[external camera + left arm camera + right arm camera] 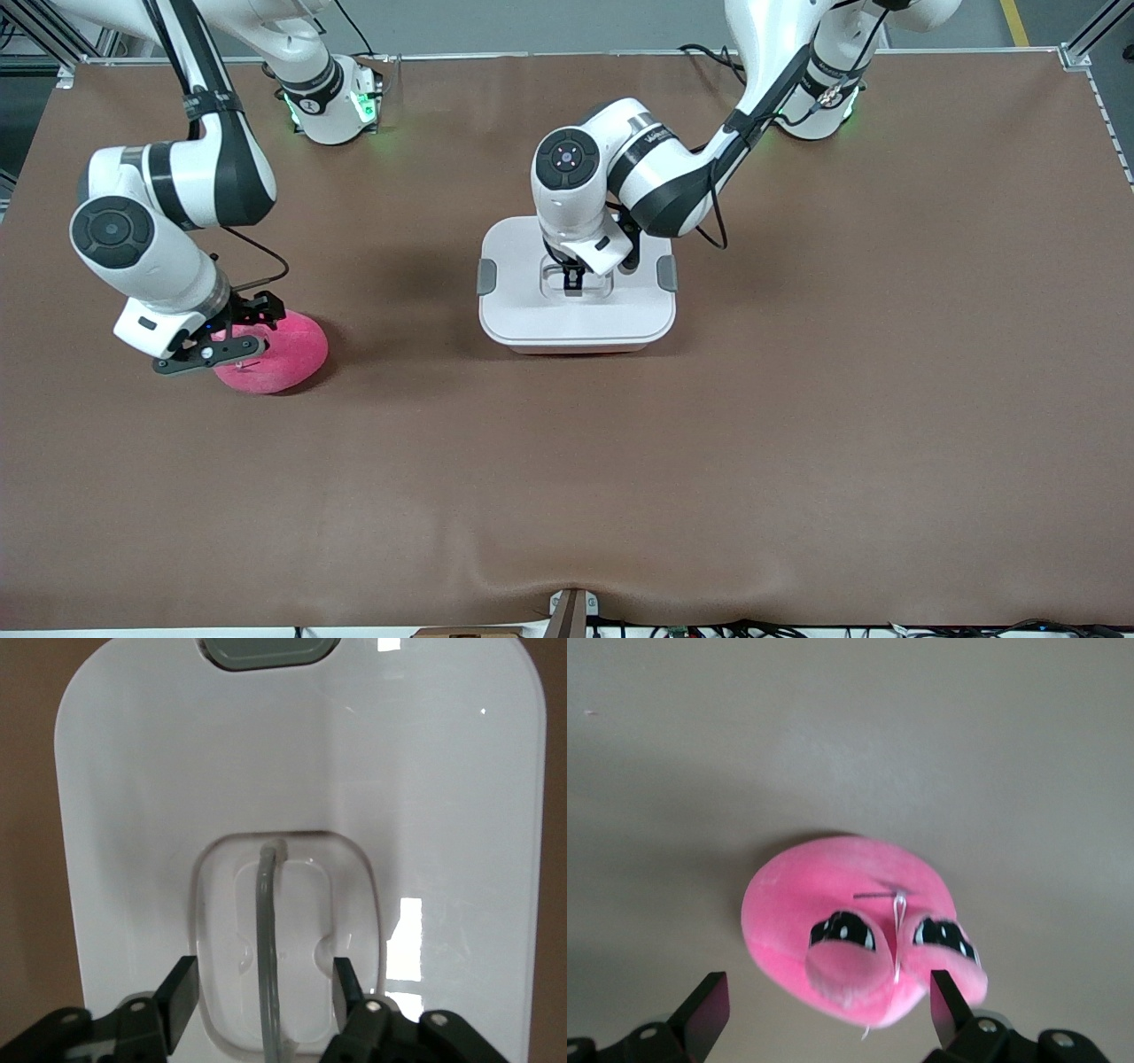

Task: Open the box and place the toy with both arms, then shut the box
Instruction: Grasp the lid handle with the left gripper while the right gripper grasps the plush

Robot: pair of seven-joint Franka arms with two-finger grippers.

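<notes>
My left gripper (261, 1010) straddles the box (576, 306) handle (267, 948), jaws part-open, gripping nothing; the right gripper (824, 1010), jaws wide, hovers over the soft, likely light toy (850, 926).

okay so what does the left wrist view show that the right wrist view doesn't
Only the left wrist view shows the box: its white lid, one grey latch, and the grey handle lying in the lid's recess, with the left gripper straddling that handle, jaws apart. Only the right wrist view shows the toy, pink with black-and-white eyes, on the table, between the open jaws of the right gripper. Both show black fingertips and brown table.
</notes>
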